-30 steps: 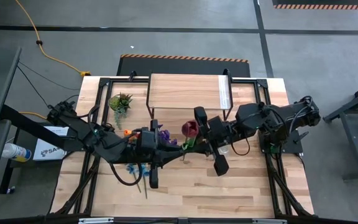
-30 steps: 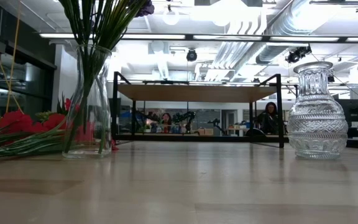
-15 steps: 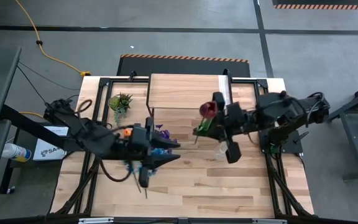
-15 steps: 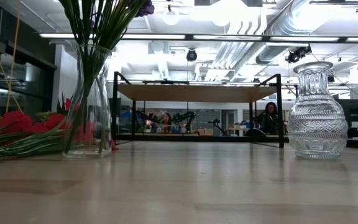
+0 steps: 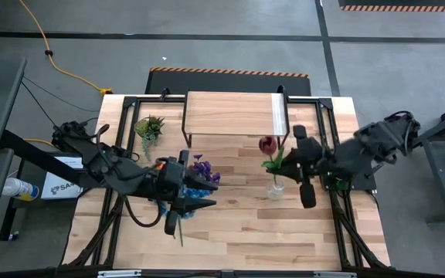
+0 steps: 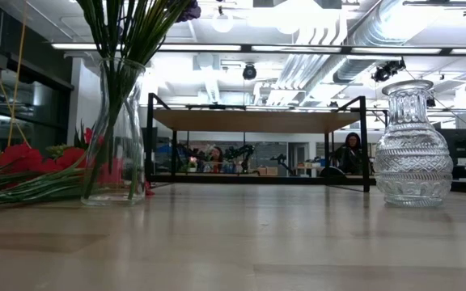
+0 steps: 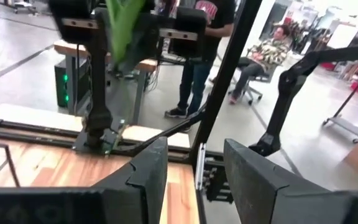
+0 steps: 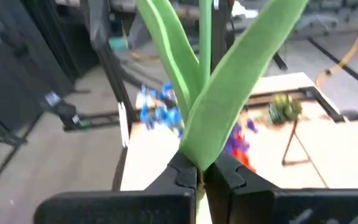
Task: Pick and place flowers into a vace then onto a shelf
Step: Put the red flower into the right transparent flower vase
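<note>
On the table's (image 5: 230,232) left half the left gripper (image 5: 197,194) is held high over the boards, pointing toward the right edge. In its wrist view the jaws stand part open with nothing between them (image 7: 194,171). Just beside it a vase with purple and blue flowers (image 5: 202,171) stands on the table; the low view shows green stems in that glass (image 6: 118,137). More blue flowers (image 5: 168,208) stand in it under the arm, nearer the front edge, and red blooms (image 6: 23,158) lie beside the vase. A small spiky plant (image 5: 149,126) sits toward the back left corner, well apart.

At the middle of the back edge stands the shelf (image 5: 234,112), bare on top.

Right of centre the right gripper (image 5: 284,158) is shut on a red flower (image 5: 267,145). The wrist view shows its fingers pinched on the green stem and leaves (image 8: 213,93). The stem runs down from the bloom toward a second, clear vase (image 5: 275,188) that stands just in front of the gripper, toward the front edge. The flower's foot is still well above the vase mouth.

The coming move probably turns on that line: stem upright over the narrow neck (image 6: 407,101), then down. The right arm is much the nearer. Nothing stands between flower and vase; the left arm is clear of it.
</note>
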